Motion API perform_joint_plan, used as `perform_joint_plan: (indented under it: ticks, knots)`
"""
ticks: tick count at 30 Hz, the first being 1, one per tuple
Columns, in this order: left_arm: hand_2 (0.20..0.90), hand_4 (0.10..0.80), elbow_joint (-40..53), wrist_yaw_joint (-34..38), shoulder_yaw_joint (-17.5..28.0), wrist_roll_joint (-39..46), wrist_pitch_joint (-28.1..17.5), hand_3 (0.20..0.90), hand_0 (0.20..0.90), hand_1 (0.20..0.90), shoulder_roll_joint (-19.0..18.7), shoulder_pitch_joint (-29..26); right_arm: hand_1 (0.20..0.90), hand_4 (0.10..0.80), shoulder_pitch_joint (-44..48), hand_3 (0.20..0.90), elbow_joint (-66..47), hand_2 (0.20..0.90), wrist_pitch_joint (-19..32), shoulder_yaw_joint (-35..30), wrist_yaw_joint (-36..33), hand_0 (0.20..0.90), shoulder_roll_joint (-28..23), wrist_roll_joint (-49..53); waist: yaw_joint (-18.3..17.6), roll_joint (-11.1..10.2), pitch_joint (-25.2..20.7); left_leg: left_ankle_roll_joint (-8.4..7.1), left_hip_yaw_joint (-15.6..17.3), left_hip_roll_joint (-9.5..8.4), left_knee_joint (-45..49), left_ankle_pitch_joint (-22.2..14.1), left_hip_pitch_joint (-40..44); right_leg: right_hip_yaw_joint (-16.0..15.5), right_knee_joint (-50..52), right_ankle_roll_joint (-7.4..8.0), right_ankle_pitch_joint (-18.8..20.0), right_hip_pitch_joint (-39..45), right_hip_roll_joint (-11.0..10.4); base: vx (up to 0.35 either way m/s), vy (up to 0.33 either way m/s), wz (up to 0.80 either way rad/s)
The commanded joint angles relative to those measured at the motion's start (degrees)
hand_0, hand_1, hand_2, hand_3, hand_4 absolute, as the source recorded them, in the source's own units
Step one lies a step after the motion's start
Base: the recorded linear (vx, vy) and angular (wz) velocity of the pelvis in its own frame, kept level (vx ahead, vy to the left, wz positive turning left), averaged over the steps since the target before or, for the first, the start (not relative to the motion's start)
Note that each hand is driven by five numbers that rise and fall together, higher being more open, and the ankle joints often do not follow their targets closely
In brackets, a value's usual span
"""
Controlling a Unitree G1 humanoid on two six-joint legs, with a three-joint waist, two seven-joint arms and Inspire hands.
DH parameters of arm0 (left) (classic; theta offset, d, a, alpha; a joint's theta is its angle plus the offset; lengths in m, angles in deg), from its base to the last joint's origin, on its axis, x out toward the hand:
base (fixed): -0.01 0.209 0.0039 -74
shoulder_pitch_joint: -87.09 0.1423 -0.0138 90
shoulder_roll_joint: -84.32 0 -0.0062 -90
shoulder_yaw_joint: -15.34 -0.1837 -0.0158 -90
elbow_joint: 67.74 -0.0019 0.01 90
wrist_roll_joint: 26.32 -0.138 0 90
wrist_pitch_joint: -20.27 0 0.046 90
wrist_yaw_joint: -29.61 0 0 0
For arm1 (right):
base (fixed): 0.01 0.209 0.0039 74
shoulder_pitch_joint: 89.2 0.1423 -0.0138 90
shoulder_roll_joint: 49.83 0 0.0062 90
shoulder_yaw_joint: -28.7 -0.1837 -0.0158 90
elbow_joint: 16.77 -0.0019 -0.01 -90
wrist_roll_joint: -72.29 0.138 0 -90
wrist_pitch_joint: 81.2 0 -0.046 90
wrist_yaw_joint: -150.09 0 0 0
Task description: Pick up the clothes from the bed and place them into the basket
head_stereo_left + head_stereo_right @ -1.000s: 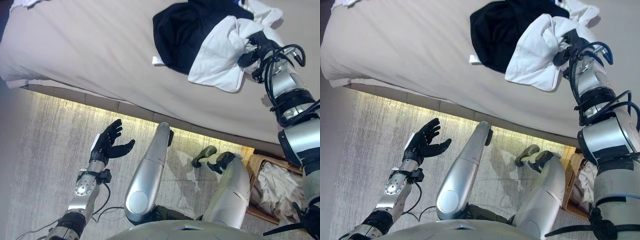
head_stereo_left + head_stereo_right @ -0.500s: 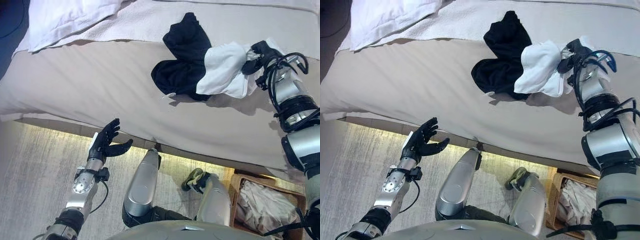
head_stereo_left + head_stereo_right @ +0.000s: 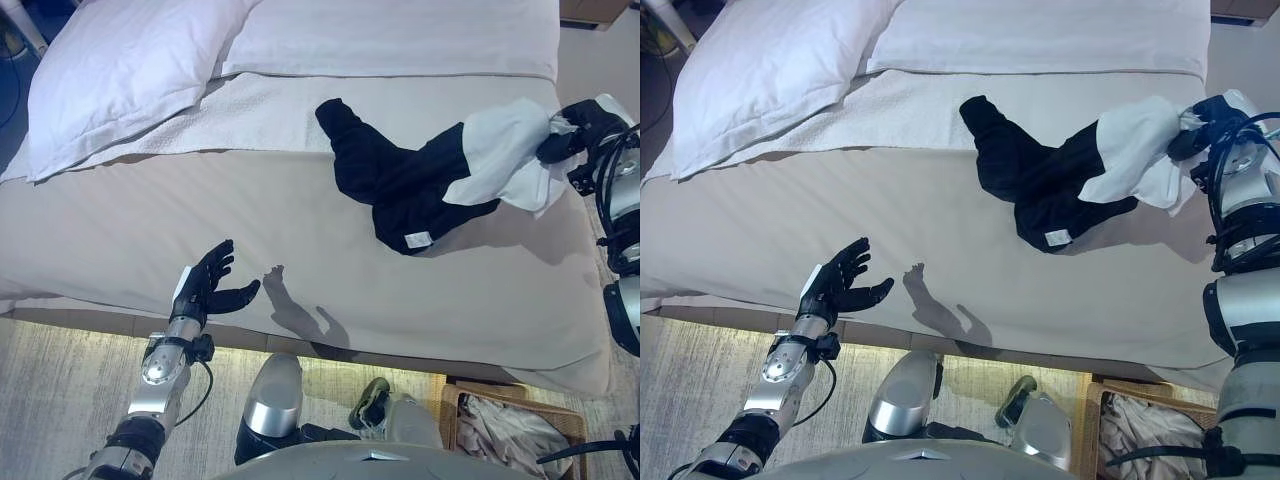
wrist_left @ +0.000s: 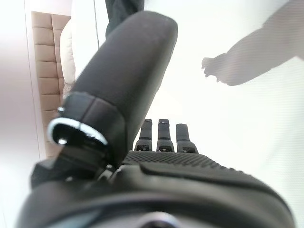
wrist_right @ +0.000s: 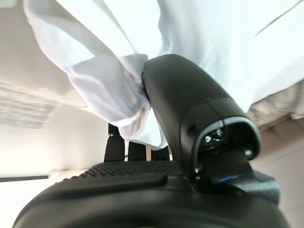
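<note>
1. The right hand [image 3: 566, 133] is closed around a bunched end of the white garment [image 3: 505, 155] at the bed's [image 3: 250, 215] right edge; its wrist view shows cloth pinched between thumb and fingers.
2. The white garment overlaps a black garment [image 3: 400, 185], which trails from the grip toward the middle of the mattress. Its long axis runs roughly across the bed.
3. The basket [image 3: 515, 440] stands on the floor near the bed's near right corner, below the right hand and already holding light cloth.
4. The left hand [image 3: 212, 287] hovers with fingers spread and empty over the near edge, well apart from both garments.
5. The right arm is therefore the nearer one, judged best placed for transfer.
</note>
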Motion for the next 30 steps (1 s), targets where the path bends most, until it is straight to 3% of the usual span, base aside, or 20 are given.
perform_joint_plan:
  ticks: [1, 14, 29, 30]
  knots:
    - [0.9, 0.8, 0.6, -0.1, -0.8, -1.3, -4.2, 0.9, 0.9, 0.9, -1.5, 1.7, 0.9, 0.8, 1.0, 0.9, -3.2, 0.9, 1.8, -0.7, -4.4, 0.9, -5.3, -1.3, -0.6, -0.2, -5.9, 0.24, 1.3, 0.47, -4.6, 1.0, -2.9, 0.0, 4.4, -2.89, -2.8, -2.3, 3.6, -0.023, 0.004, 0.3]
    - [0.9, 0.8, 2.0, 1.2, -1.1, -0.8, -5.0, 0.9, 0.9, 0.9, -1.4, 2.7, 0.9, 0.8, 0.7, 0.9, 2.2, 0.9, -1.7, -0.9, -1.5, 0.9, -6.5, -3.6, -1.1, 1.0, -4.1, 0.14, 2.4, 0.47, -6.2, 1.8, -2.6, 0.3, 3.7, -2.04, -1.9, -3.0, 2.6, -0.015, 0.024, -0.01]
    - [0.9, 0.8, 3.3, 1.2, -1.6, 0.5, -4.9, 0.9, 0.9, 0.9, -1.2, 4.0, 0.9, 0.8, 4.4, 0.9, -5.4, 0.9, 4.1, 2.6, -9.4, 0.9, -4.8, -1.6, -0.1, 1.9, -2.2, -0.14, 1.5, 0.14, -4.3, 2.6, -4.9, -0.4, 6.3, -2.46, -2.6, -4.3, 1.4, 0.014, 0.021, -0.02]
    - [0.9, 0.8, 3.4, 1.1, -1.7, 0.6, -4.9, 0.9, 0.9, 0.9, -1.1, 4.1, 0.9, 0.8, 4.8, 0.9, -5.9, 0.9, 3.7, 2.9, -9.8, 0.9, -4.4, -1.6, 0.1, 2.0, -1.8, -0.65, 1.1, 0.04, -3.3, 1.1, -4.8, 0.2, 7.6, -2.12, -4.2, -4.4, 1.3, 0.052, 0.029, 0.08]
